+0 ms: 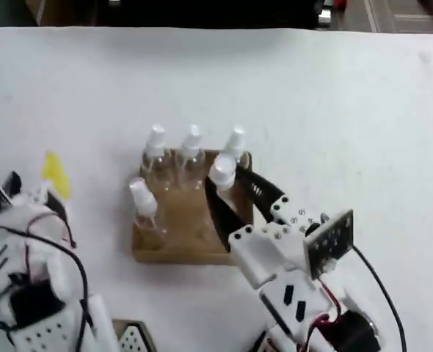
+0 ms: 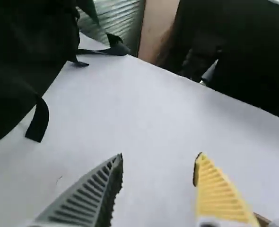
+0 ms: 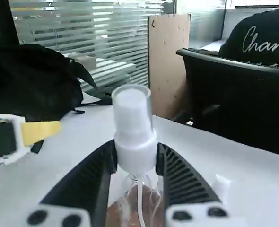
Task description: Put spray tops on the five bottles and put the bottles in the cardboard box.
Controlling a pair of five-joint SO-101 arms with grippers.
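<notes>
Gripping white spray top [image 3: 132, 124] of clear bottle [image 3: 138, 196], right hand [image 3: 135, 150], left hand [image 2: 159, 158] spread wide, empty

The table [image 1: 334, 110] has a white, matt, smooth surface. The cardboard box [image 1: 172, 253] is brown, dull and papery, with a plain uncoated look. The bottles [image 1: 191, 170] are clear plastic with a slight gloss. The spray top [image 3: 132, 130] pinched in the right hand [image 3: 135, 147] is smooth white plastic, and its cap [image 3: 131, 97] is translucent. That hand's fingers [image 3: 87, 182] are matt black plastic with ribbed inner faces. The left hand [image 2: 158, 161] also has ribbed plastic fingers, one grey and one yellow, both matt. The bag [image 2: 21, 61] looks like soft, matt black cloth.
</notes>
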